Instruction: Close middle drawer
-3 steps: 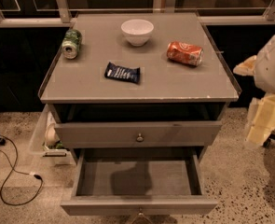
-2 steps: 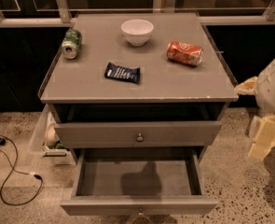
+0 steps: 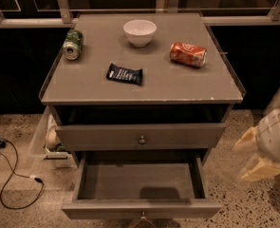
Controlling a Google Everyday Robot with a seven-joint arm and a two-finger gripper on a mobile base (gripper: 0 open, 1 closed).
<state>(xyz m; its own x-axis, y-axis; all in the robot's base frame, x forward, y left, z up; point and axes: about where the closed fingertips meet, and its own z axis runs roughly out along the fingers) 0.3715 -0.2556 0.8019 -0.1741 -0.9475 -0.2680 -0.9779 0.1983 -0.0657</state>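
The middle drawer (image 3: 140, 209) is pulled far out at the bottom of the view. Its grey inside is empty, and its small round knob (image 3: 143, 218) sits at the lower edge. Above it, the topmost drawer (image 3: 106, 137) with a like knob stands slightly out. The lowest drawer is hidden below. My gripper (image 3: 253, 158) hangs at the right of the cabinet, level with the gap between the two drawers and apart from both. Its cream fingers (image 3: 262, 172) are spread, with nothing between them.
On the cabinet top (image 3: 177, 87) lie a white bowl (image 3: 139, 32), a green can (image 3: 72, 44) on its side, an orange can (image 3: 188, 54) on its side and a dark snack packet (image 3: 124, 74). A clear bin (image 3: 42, 139) and a black cable (image 3: 11, 184) are on the floor at the left.
My gripper has moved down and a little left, from level with the cabinet top to level with the drawers. The drawers and the things on top have not moved.
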